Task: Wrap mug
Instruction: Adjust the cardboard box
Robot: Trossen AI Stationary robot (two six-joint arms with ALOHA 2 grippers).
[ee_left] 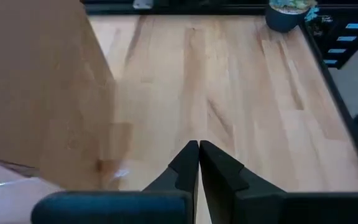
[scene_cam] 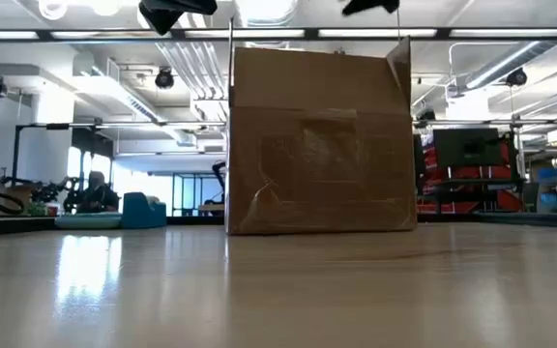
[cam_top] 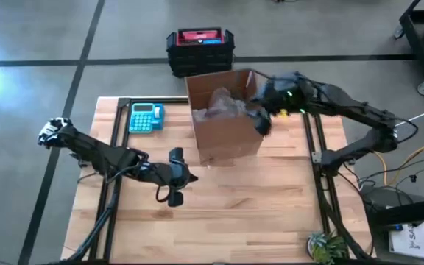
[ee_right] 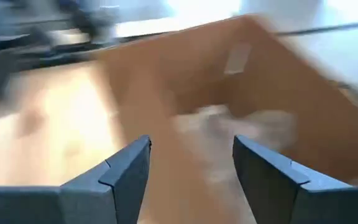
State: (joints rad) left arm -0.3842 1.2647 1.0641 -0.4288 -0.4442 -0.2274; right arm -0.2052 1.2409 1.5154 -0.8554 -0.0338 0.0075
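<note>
Right gripper (ee_right: 191, 168) first: fingers spread wide, nothing between them, and in its own wrist view they frame the open mouth of the cardboard box (ee_right: 241, 81). In the high view that right gripper (cam_top: 262, 121) sits just right of centre in the upper half of the frame, hanging over the box's right-hand edge, its arm running off to the right side of the table.

Inside the box (cam_top: 223, 114) there is a pale, crumpled bundle of wrapping (cam_top: 219, 103). The mug itself cannot be made out; if it is there, the wrapping hides it. From the low view, the box (scene_cam: 319, 140) stands upright in the middle of the frame, flaps up.

Over to the left gripper (ee_left: 198, 163): fingers pressed together, holding nothing, above bare wood with the box's brown side close by. In the high view the left gripper (cam_top: 175, 197) is below and left of the box, lower centre of the frame, clear of it.

Further out, a blue calculator (cam_top: 146, 117) lies at the table's (cam_top: 263, 213) upper left, just left of the box. A black crate (cam_top: 200, 50) with red contents sits on the floor beyond the top edge. A small potted plant (cam_top: 324, 246) sits at the lower right corner.
</note>
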